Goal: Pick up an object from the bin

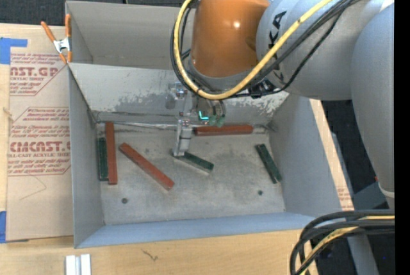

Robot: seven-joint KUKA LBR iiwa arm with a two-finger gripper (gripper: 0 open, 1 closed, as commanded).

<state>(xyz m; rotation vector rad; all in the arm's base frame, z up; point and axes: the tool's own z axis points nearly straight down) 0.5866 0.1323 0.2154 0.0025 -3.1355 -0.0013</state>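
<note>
Jaws are hanging straight down from the orange wrist cover (227, 30) into the middle of the bin (211, 200), with their tip sitting at the left end of a short dark green stick (195, 163). Open or closed: cannot tell. From this angle they are reading as one narrow upright piece, and nothing is showing between them, so no hold is being recorded.

The short dark green stick is lying flat on the bin floor near the centre of the frame, slanting down toward the right. Judgement: the vertical approach is suiting a thin, flat piece, since closing across its narrow width from above is the only clean way in. Being at the end rather than the middle is risking a pivot or slip on lifting.

Neighbours, working outward:
- The long red stick (145, 165) is lying diagonally just to the left, its lower end near the green one's left end but apart from it.
- The back red stick (224, 130) is lying along the foot of the rear wall, behind the jaws.
- The right-hand green stick (268, 163) is lying well apart, toward the right wall.
- The left red stick (111, 153) and left green stick (102, 158) are lying side by side along the left wall.

Nothing is overlying the chosen stick. The long red stick is the likeliest to get nudged.
</note>
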